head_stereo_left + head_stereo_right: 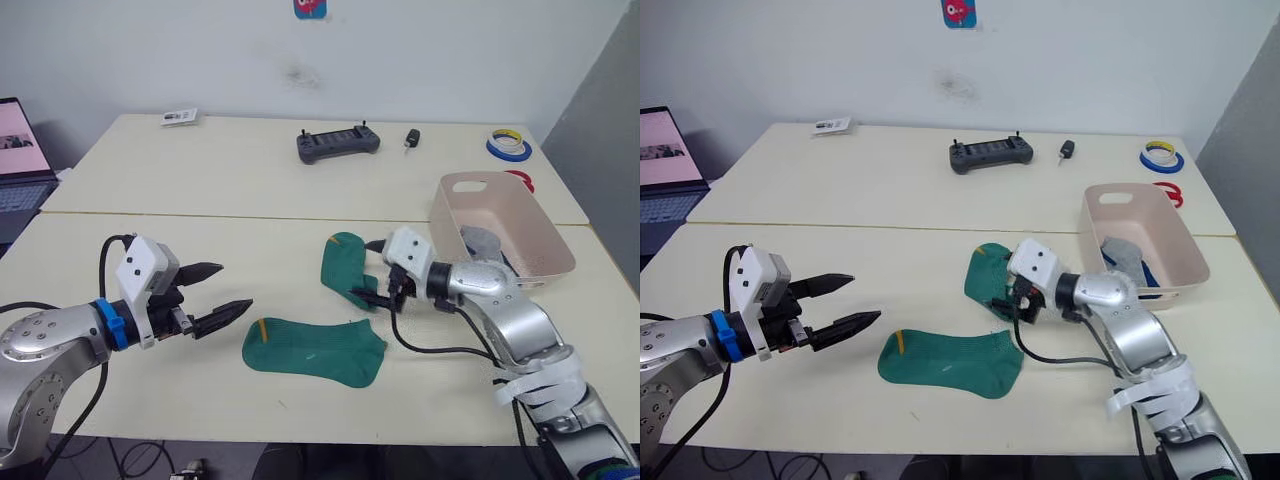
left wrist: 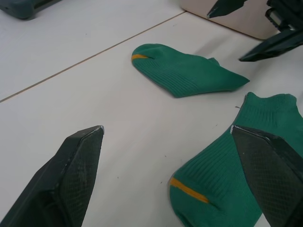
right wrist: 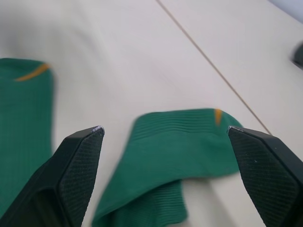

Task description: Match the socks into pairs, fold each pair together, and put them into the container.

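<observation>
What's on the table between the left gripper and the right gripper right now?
In the left eye view, one green sock lies flat between the left gripper and the right gripper; the other green sock lies at the right gripper.

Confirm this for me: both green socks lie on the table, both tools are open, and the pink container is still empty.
Wrong on the container: the right eye view shows a grey sock and something blue already inside. The rest holds: both green socks lie on the table, and the left tool and right tool are open.
</observation>
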Available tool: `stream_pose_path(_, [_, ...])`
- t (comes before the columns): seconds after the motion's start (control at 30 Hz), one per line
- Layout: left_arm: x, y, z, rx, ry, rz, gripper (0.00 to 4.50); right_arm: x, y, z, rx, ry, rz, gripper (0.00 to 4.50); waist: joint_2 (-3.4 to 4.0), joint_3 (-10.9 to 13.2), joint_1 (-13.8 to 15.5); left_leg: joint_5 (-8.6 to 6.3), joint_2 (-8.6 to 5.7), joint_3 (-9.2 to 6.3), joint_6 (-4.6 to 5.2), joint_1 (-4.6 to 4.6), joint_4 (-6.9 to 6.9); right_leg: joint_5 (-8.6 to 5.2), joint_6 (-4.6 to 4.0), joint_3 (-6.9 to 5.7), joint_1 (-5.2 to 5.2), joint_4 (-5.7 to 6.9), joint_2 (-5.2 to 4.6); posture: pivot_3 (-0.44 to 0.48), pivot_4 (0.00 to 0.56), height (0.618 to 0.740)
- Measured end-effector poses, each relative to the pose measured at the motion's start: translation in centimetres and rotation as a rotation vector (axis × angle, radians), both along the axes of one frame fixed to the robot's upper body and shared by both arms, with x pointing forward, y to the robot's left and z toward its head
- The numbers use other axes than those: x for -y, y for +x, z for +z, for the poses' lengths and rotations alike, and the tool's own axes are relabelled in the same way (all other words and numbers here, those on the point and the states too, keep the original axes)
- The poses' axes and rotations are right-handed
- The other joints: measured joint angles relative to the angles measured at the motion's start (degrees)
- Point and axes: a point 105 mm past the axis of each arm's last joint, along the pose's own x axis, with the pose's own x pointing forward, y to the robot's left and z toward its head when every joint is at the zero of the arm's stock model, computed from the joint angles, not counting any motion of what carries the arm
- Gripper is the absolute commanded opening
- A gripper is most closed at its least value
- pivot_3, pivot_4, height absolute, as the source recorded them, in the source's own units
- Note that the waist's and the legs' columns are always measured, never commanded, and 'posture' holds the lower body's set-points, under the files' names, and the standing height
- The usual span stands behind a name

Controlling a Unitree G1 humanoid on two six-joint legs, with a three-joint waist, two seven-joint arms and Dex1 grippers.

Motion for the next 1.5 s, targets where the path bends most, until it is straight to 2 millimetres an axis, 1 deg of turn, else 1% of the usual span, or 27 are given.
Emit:
stream_pose_path(0.1, [0.2,0.1,0.0,0.002,-0.002,-0.008,4.50,-0.5,2.1,0.2,-0.044,0.077,-0.123,4.48,0.00,0.00,-0.07,0.00,0.02,0.01,0.00,0.01,-0.01,0.00,0.00,0.00,-0.03,0.03,0.02,0.000,0.150,0.740])
stream_pose_path(0.17, [0.4,0.2,0.2,0.007,-0.005,-0.016,4.50,-0.8,3.3,-0.1,-0.094,0.114,-0.193,4.48,0.00,0.00,-0.09,0.00,0.02,0.02,0.00,0.00,-0.03,0.00,0.00,0.01,-0.05,0.03,0.03,0.000,0.150,0.740])
stream_pose_path(0.23, [0.5,0.2,0.3,0.012,-0.006,-0.017,4.50,-1.1,4.0,-0.5,-0.128,0.117,-0.227,4.48,0.01,0.00,-0.08,0.00,0.02,0.04,0.00,0.00,-0.04,0.00,0.00,0.00,-0.06,0.01,0.03,0.000,0.150,0.740])
stream_pose_path(0.4, [0.4,0.3,0.3,0.015,-0.006,-0.006,4.50,-0.8,4.6,-1.6,-0.176,0.108,-0.275,4.48,0.01,0.01,-0.06,0.00,0.01,0.04,0.00,-0.01,-0.03,0.00,0.00,0.01,-0.06,0.02,0.01,0.000,0.150,0.740])
stream_pose_path(0.57, [0.6,0.3,0.2,0.010,-0.007,-0.014,4.50,-0.8,6.5,-2.7,-0.247,0.139,-0.379,4.48,0.02,0.01,-0.22,0.00,0.02,0.06,0.00,0.00,-0.04,0.00,-0.01,-0.01,-0.09,0.04,0.03,0.000,0.150,0.740])
stream_pose_path(0.63, [0.8,0.3,0.0,0.005,-0.008,-0.019,4.50,-0.7,6.9,-2.7,-0.255,0.153,-0.400,4.48,0.02,0.01,-0.22,0.00,0.02,0.07,0.00,-0.03,-0.06,0.00,-0.01,-0.01,-0.11,0.02,0.03,0.000,0.150,0.740])
stream_pose_path(0.83, [0.9,0.2,0.1,0.006,-0.010,-0.022,4.50,-0.6,6.9,-2.7,-0.283,0.183,-0.418,4.48,0.02,0.01,-0.22,0.00,0.02,0.08,0.00,-0.01,-0.06,0.01,-0.01,0.01,-0.10,0.05,0.03,0.000,0.150,0.740])
stream_pose_path(0.9, [0.9,0.2,0.1,0.006,-0.011,-0.023,4.50,-0.6,7.0,-3.1,-0.316,0.211,-0.435,4.48,0.02,0.01,-0.22,0.00,0.03,0.07,0.01,-0.01,-0.06,0.01,-0.01,0.00,-0.10,0.04,0.03,0.000,0.150,0.740])
stream_pose_path(1.0, [1.0,0.2,0.0,0.004,-0.013,-0.025,4.50,-0.4,7.2,-4.1,-0.356,0.212,-0.469,4.48,0.02,0.01,-0.23,0.00,0.02,0.09,0.00,-0.01,-0.06,0.01,-0.01,0.00,-0.10,0.04,0.03,0.000,0.150,0.740])
stream_pose_path(1.13, [1.3,0.3,-0.2,-0.005,-0.015,-0.039,4.50,-0.8,7.7,-4.1,-0.355,0.212,-0.469,4.48,0.02,0.01,-0.42,0.00,0.02,0.11,0.01,0.03,-0.05,0.01,-0.01,0.00,-0.09,0.07,0.03,0.000,0.150,0.740])
stream_pose_path(1.23, [1.4,0.3,-0.1,-0.001,-0.015,-0.040,4.50,-0.9,7.9,-4.2,-0.348,0.206,-0.466,3.90,0.02,0.01,-0.59,0.00,0.03,0.10,0.01,0.03,-0.06,0.01,-0.01,0.00,-0.09,0.06,0.03,0.000,0.150,0.740])
stream_pose_path(1.27, [1.4,0.3,-0.1,0.000,-0.015,-0.041,4.50,-0.9,8.0,-4.2,-0.344,0.203,-0.468,3.61,0.02,0.01,-0.62,0.00,0.03,0.10,0.01,0.03,-0.06,0.01,-0.01,0.00,-0.09,0.06,0.04,0.000,0.150,0.740])
stream_pose_path(1.33, [1.4,0.4,-0.1,0.002,-0.019,-0.036,4.50,-1.1,8.0,-4.3,-0.340,0.200,-0.464,2.89,0.02,0.01,-0.71,0.00,0.04,0.10,0.01,0.03,-0.06,0.01,-0.01,0.00,-0.09,0.06,0.04,0.000,0.150,0.740])
stream_pose_path(1.37, [1.3,0.4,-0.1,0.003,-0.019,-0.032,4.50,-1.2,7.9,-4.3,-0.341,0.199,-0.463,2.61,0.02,0.01,-0.76,0.00,0.04,0.09,0.01,0.03,-0.06,0.01,-0.01,0.01,-0.09,0.06,0.04,0.000,0.150,0.740])
stream_pose_path(1.43, [1.3,0.5,-0.1,0.006,-0.020,-0.022,4.50,-1.4,7.8,-4.3,-0.343,0.197,-0.452,1.80,0.02,0.01,-0.94,0.00,0.04,0.07,0.01,0.03,-0.07,0.01,-0.01,0.01,-0.09,0.06,0.04,0.000,0.150,0.740])
stream_pose_path(1.5, [1.2,0.5,-0.1,0.008,-0.024,-0.015,4.50,-1.8,7.6,-4.3,-0.340,0.188,-0.430,1.11,0.03,0.01,-1.11,0.00,0.05,0.07,0.01,0.02,-0.08,0.01,-0.01,0.01,-0.10,0.06,0.04,0.000,0.150,0.740])
